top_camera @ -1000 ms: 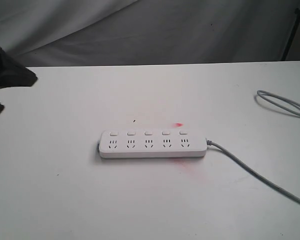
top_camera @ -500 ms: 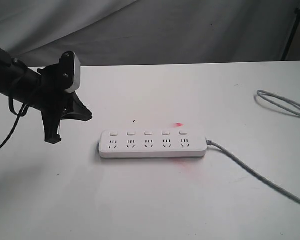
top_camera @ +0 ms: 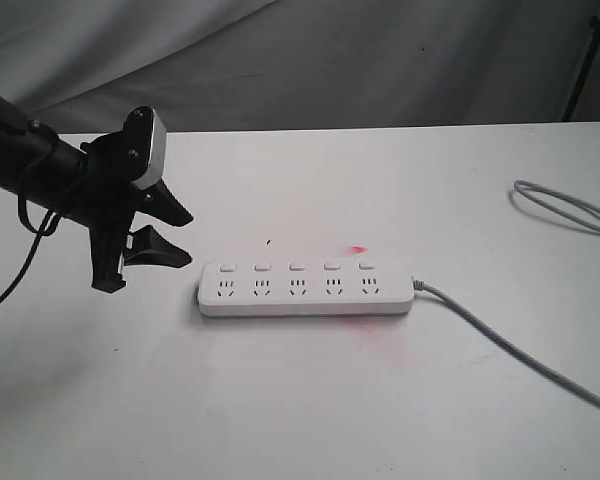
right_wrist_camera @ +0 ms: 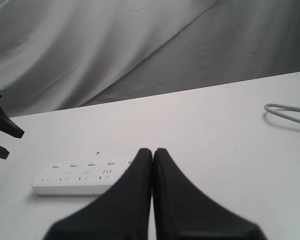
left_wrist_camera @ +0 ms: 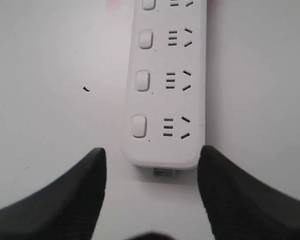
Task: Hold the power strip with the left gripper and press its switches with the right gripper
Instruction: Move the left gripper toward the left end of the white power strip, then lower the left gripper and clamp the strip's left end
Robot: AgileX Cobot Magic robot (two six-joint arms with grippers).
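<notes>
The white power strip [top_camera: 306, 288] lies flat in the middle of the table, its five switches [top_camera: 295, 266] in a row above the sockets and its grey cord [top_camera: 510, 345] leaving the right end. My left gripper [top_camera: 185, 238] hangs open just left of the strip's left end, a short gap away. In the left wrist view the left gripper [left_wrist_camera: 151, 156] has its fingers spread either side of the power strip [left_wrist_camera: 166, 90] end without touching it. My right gripper [right_wrist_camera: 153, 150] is shut and empty, out of the exterior view, with the power strip [right_wrist_camera: 82, 177] partly behind it.
A loop of grey cord [top_camera: 570, 208] lies at the table's right edge. A red smear [top_camera: 375, 335] marks the table in front of the strip, a small red mark [top_camera: 357, 249] behind it. A grey cloth [top_camera: 300, 60] hangs behind the table.
The left arm came in from the left edge toward the strip's left end, and its fingers now stand spread. The strip has not moved.
</notes>
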